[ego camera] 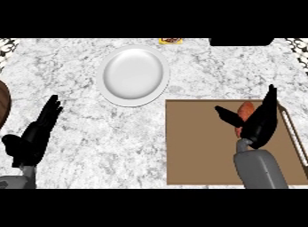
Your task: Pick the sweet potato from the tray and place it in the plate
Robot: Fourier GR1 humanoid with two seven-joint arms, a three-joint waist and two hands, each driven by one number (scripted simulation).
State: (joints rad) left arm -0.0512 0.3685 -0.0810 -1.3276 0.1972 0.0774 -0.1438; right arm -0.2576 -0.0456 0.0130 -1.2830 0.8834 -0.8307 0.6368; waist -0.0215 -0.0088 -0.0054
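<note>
- The sweet potato lies on the brown tray, toward its far right corner.
- The right hand sits over it, thumb and fingers spread apart on either side.
- The white plate stands just beyond the tray's left corner.
- The left hand rests open, fingers straight, above the marble counter.

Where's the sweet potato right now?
On the tray at the head view's right, the sweet potato lies between the right hand's thumb and fingers.
</note>
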